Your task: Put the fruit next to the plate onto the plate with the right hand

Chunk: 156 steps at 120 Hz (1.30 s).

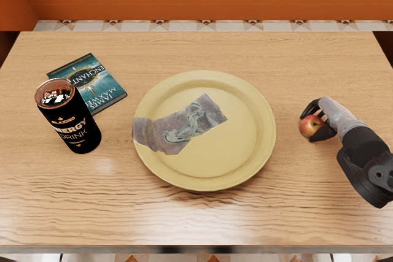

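A small red and yellow apple [310, 126] lies on the wooden table to the right of a large yellow plate [245, 145]. The plate carries a grey, marbled patch on its left half. My right hand [317, 122] comes in from the lower right, and its dark fingers [311, 107] are curled around the apple from above and below. The apple appears to rest at table level, a short gap away from the plate's right rim. No left arm shows.
A black energy drink can [67, 116] stands at the left. Behind it a teal book [87, 83] lies flat. The table's front edge runs along the bottom, and an orange wall closes the back.
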Each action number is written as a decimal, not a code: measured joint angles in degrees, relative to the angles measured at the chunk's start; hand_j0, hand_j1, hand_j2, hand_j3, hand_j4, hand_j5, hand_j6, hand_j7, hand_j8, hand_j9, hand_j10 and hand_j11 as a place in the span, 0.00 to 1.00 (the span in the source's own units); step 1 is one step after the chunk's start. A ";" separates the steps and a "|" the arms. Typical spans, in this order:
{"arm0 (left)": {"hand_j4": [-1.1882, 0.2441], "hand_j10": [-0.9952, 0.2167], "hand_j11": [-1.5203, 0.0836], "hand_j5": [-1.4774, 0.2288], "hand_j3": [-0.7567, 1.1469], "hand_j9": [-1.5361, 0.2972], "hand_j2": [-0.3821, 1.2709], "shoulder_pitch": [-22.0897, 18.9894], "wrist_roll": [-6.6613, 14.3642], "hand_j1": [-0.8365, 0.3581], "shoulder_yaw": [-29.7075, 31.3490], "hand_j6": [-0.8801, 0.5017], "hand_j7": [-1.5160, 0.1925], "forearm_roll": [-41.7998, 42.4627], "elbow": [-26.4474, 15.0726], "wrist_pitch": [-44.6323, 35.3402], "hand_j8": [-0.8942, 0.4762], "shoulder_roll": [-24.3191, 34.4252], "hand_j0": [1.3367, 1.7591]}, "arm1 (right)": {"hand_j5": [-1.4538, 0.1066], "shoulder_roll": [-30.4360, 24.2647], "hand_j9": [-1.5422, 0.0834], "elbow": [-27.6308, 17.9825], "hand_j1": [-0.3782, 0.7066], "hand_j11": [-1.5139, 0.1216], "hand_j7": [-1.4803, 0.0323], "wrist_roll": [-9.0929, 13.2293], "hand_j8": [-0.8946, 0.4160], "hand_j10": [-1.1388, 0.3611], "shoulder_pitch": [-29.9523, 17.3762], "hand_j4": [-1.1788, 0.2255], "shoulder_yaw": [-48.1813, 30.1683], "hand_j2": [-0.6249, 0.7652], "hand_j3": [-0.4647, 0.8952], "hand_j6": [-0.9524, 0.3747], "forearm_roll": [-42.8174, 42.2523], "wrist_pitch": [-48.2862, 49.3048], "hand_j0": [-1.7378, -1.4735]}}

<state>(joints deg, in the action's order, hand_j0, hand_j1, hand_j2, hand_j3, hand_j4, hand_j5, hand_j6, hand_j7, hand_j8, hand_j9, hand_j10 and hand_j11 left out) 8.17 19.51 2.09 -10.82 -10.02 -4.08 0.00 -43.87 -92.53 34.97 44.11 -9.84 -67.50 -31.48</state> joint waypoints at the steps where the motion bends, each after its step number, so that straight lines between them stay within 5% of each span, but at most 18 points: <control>1: 0.82 0.81 0.93 0.85 0.40 0.82 0.23 0.00 0.00 0.97 0.00 0.62 0.87 0.00 0.00 0.00 0.64 0.00 0.76 | 0.33 -0.01 0.37 -0.01 0.56 0.35 0.38 0.00 0.36 0.30 0.00 0.36 0.00 0.56 0.34 0.39 0.00 0.00 0.32; 108: 0.82 0.81 0.93 0.85 0.40 0.82 0.23 -4.23 0.00 0.97 -0.26 0.62 0.87 0.00 0.00 -0.02 0.64 0.00 0.76 | 0.28 -2.55 0.33 -7.28 0.56 0.30 0.34 0.03 0.39 0.30 5.18 0.38 -2.79 0.55 0.34 0.42 0.22 1.76 0.32; 156: 0.82 0.81 0.93 0.85 0.40 0.82 0.23 -4.57 0.00 0.97 -0.26 0.62 0.87 0.00 0.00 -0.02 0.64 0.00 0.76 | 0.27 3.21 0.32 -7.38 0.56 0.30 0.34 0.04 0.40 0.30 11.46 0.40 -2.99 0.54 0.34 0.43 1.18 4.48 0.32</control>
<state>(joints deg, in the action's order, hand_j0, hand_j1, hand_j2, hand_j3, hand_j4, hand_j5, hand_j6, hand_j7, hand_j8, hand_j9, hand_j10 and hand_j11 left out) 3.60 19.51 1.83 -10.81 -10.02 -4.10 0.00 -40.66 -99.91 35.01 55.57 -12.83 -66.32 -27.00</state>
